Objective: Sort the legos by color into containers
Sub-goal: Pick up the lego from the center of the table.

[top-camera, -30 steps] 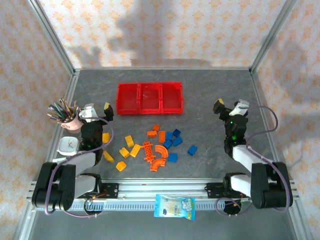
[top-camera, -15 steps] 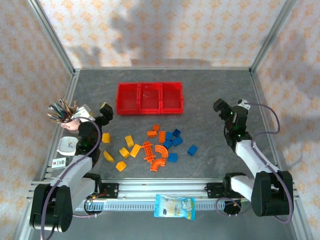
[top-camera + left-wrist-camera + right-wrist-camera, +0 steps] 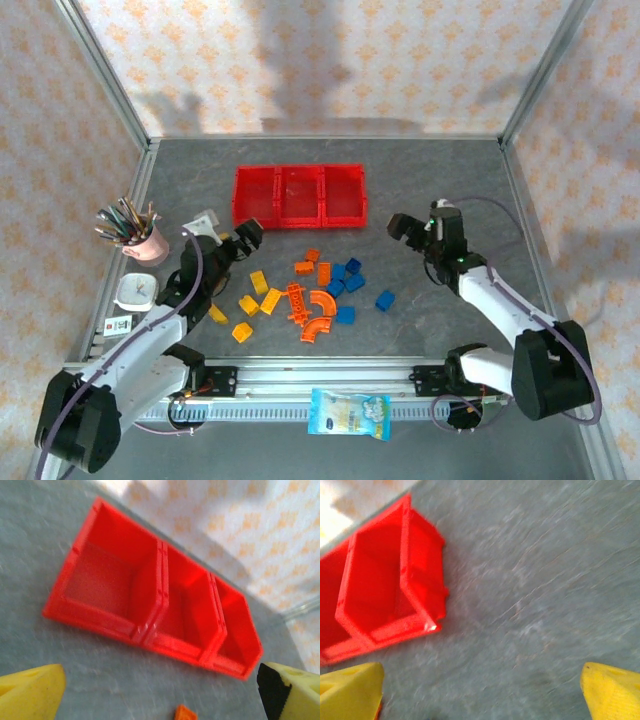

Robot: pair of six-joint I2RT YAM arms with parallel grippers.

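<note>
Left tool (image 3: 238,238) stands wide open and holds nothing; in the left wrist view (image 3: 160,695) its two yellow fingertips (image 3: 31,690) sit at the bottom corners with bare worktop (image 3: 440,180) between them. It hangs over the left part of the worktop, just near of the left bin and beside the yellow bricks. Right tool (image 3: 415,226) is equally wide apart and empty (image 3: 480,695), poised right of the brick pile and touching no brick.

The containers (image 3: 279,196), three joined red bins, lie with their long axis left to right across the far middle of the worktop, open tops up, all three empty. From the left wrist (image 3: 162,595) the row runs on a slant from upper left to lower right. The right wrist shows its right end bin (image 3: 405,570) at the upper left.

The legos (image 3: 322,300) lie scattered near of the bins, between the two arms: yellow blocks (image 3: 255,283) to the left, orange pieces and arches in the middle, blue cubes (image 3: 350,270) to the right. One orange piece (image 3: 185,712) shows at the bottom edge of the left wrist view.

The worktop is mottled grey stone-look sheet, framed by aluminium rails. Pale walls with an orange motif close it in. A pink cup of pens (image 3: 135,238) and a small white clock (image 3: 135,290) stand at the left edge. A blue packet (image 3: 350,412) lies on the near rail.
</note>
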